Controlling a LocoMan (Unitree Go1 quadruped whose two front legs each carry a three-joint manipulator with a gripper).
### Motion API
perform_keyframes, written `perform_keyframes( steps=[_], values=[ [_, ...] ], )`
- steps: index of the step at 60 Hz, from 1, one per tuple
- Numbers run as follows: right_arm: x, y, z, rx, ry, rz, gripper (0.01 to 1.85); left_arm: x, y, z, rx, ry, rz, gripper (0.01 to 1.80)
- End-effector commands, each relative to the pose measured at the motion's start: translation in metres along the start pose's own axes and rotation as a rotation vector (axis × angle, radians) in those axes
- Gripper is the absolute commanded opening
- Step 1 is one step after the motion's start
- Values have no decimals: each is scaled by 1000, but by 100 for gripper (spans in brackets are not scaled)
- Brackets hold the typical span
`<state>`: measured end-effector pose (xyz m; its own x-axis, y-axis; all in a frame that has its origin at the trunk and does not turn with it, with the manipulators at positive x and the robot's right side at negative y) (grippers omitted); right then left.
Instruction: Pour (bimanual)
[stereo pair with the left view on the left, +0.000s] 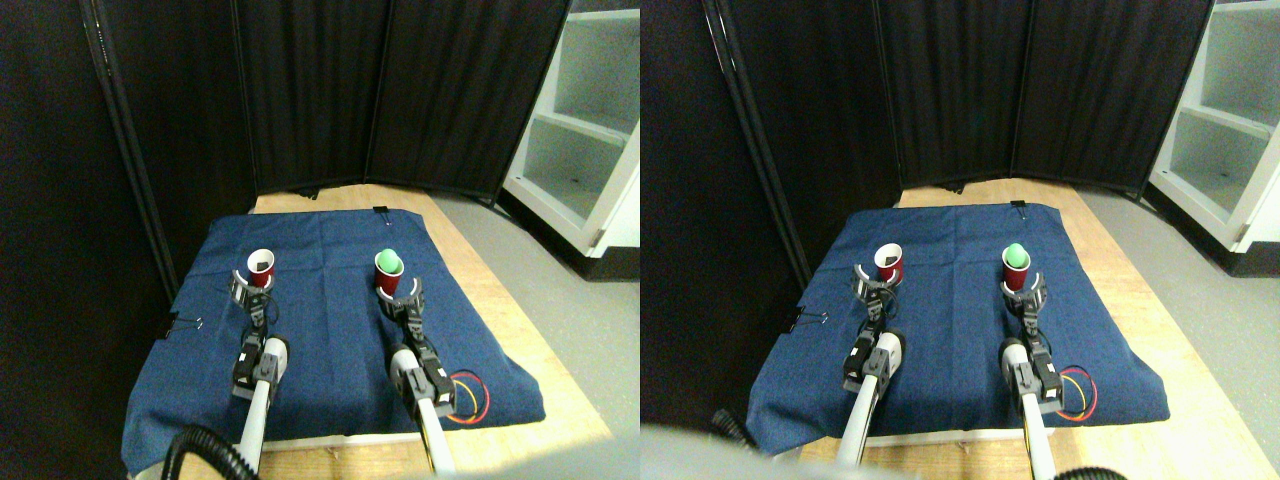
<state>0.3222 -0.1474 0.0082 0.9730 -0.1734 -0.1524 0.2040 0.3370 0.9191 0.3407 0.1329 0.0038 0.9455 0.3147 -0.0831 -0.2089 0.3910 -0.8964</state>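
Black curtain panels (400, 90) close off the back of the space, with a pale shelving unit (590, 120) off to the right and grey floor beside it. We've got a wooden platform (520, 300) with a blue cloth (330, 300) spread over it, held by a black binder clip (185, 323) on the left edge and another small clip (381, 209) at the far edge.

Two red cups stand upright on the cloth, well apart. The left red cup (261, 267) looks empty, at least nothing shows above its rim. The right red cup (389, 273) has a green ball (389, 262) sitting in its mouth.

Our left gripper (247, 287) is right up at the near side of the left cup, prongs either side of its base. Our right gripper (399, 297) is in the same spot on the right cup, fingers flanking the lower part. Honestly we can't tell on either one whether the fingers are clamped on the cup or just resting loose around it; they're too small here.

Red and yellow wires (470, 397) loop out near the right arm on the cloth.
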Motion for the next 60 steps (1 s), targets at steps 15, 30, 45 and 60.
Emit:
perform_keyframes(
  steps=[15,30,45,60],
  values=[
    [17,0,-3,115,-14,3,73,8,3,-4,-8,-2,-7,70],
    [20,-1,-4,147,-15,-13,74,13,9,-9,3,-7,11,88],
    [22,-2,-6,188,-28,-28,81,17,14,-11,3,-10,22,99],
    [26,-3,-6,196,-24,-39,91,18,16,-12,1,-8,25,105]
  ],
)
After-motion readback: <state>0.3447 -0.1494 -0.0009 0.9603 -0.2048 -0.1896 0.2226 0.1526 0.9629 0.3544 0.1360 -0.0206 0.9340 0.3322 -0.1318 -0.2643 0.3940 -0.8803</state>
